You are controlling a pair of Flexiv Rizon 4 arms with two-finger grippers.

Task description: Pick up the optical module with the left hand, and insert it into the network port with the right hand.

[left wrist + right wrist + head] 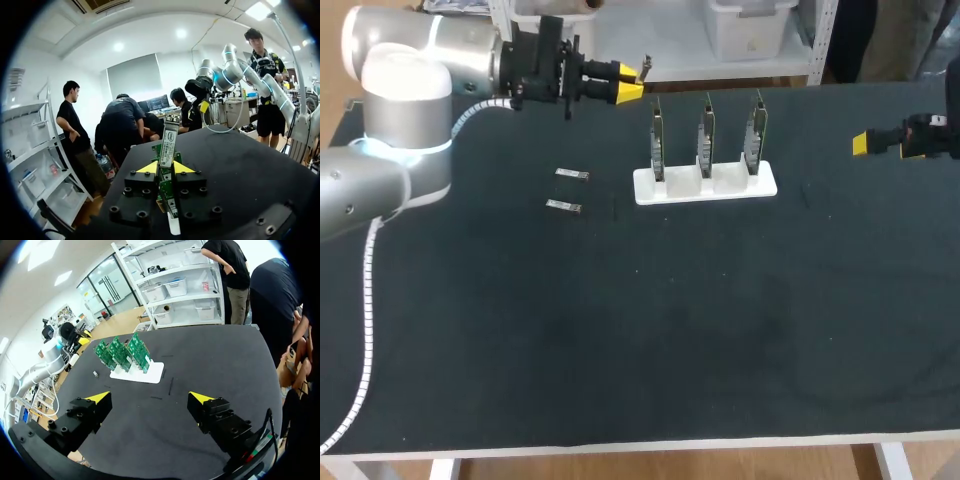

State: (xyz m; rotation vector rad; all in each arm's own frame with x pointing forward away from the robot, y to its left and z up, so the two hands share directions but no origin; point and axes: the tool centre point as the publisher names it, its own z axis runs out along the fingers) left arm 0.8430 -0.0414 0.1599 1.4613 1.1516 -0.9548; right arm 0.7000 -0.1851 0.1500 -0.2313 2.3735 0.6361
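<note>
Silver optical module (168,140) is clamped upright between the yellow tips of the left end effector (165,167). The tips are narrow and press it from both sides. In the head view that end effector sits in the upper left of the frame, above the black worktop (670,350), with the module's tip poking out toward the middle. Some green board shows right against the module in the left wrist view; I cannot tell if that is part of it or the cards beyond.

Right end effector (150,399) is spread wide and holds nothing. It is at the right edge of the head view, well apart from the left one. Between the two, upper middle of the head view, the white stand (705,185) carries three green network cards (706,140) upright in a row. Two spare modules (572,175) lie flat on the worktop left of the stand, below the left end effector in the frame.

Step, as I judge it: pickup by the left is done and the handover is not yet made.

- **Next move:** bring the two end effectors together near the middle. The right one closes on the free end of the module before the left lets go.
- **Then:** line the module's long axis up with a port on one card. The ports are too small to make out here.
- **Risk:** a skewed regrasp would spoil the insertion angle.
</note>
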